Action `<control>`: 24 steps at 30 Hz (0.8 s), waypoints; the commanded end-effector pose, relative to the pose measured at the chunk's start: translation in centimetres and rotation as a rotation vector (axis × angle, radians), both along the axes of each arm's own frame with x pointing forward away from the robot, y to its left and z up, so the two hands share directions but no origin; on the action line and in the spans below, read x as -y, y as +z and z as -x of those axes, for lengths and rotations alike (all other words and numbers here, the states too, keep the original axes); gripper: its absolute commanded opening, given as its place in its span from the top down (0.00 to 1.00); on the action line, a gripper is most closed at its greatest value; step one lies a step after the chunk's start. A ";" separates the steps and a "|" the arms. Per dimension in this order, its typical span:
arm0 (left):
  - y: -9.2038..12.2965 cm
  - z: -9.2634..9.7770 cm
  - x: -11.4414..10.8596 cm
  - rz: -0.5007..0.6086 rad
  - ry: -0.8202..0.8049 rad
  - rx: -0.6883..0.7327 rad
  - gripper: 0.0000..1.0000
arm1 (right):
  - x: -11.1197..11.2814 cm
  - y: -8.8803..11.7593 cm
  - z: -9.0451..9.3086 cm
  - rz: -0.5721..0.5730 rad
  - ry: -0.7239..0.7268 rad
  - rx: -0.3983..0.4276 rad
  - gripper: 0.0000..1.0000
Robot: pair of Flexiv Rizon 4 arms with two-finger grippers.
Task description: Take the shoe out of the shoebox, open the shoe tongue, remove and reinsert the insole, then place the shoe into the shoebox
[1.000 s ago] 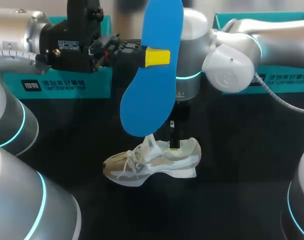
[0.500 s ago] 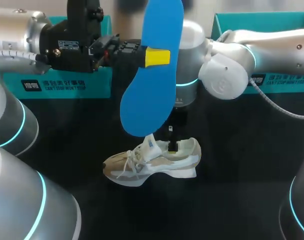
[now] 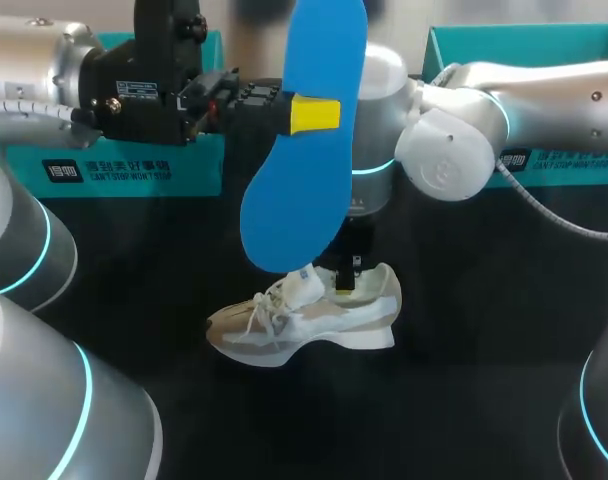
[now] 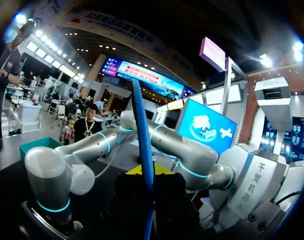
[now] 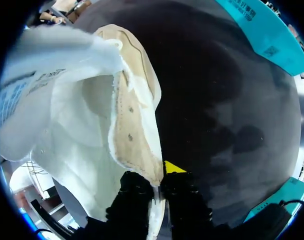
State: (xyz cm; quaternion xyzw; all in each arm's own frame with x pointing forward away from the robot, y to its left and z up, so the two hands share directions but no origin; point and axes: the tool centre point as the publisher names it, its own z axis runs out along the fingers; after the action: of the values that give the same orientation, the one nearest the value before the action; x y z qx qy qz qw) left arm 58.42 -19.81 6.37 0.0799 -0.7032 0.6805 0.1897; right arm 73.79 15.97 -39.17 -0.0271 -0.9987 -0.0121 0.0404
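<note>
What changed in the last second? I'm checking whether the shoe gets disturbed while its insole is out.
The right arm swung its elbow toward the middle. The right gripper came down and closed on the shoe at the heel collar, shifting the shoe a little. The left gripper kept the blue insole upright above the shoe, unmoved.

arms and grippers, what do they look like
The left arm and right arm are silver-grey tubes with rounded white joints ringed in glowing cyan. A grey cable hangs under the right arm. The left gripper is a boxy black unit with a white label. The right gripper is black too. The fingers end in yellow tips.
</note>
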 end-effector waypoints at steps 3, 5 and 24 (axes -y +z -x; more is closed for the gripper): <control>-0.1 0.1 0.0 0.000 0.002 0.000 1.00 | 0.1 0.8 0.7 -0.004 -0.002 0.010 1.00; -0.1 0.1 0.0 0.000 0.002 0.000 1.00 | 0.2 1.3 0.9 -0.006 -0.010 0.012 1.00; -0.1 0.1 0.0 0.000 0.002 0.000 1.00 | 0.5 6.4 2.8 -0.053 -0.323 0.013 1.00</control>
State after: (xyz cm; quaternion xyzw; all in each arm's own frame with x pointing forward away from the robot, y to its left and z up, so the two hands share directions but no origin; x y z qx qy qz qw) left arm 58.42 -19.81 6.37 0.0799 -0.7032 0.6805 0.1897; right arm 71.72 16.11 -33.65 -0.1720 -0.9834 -0.0411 0.0412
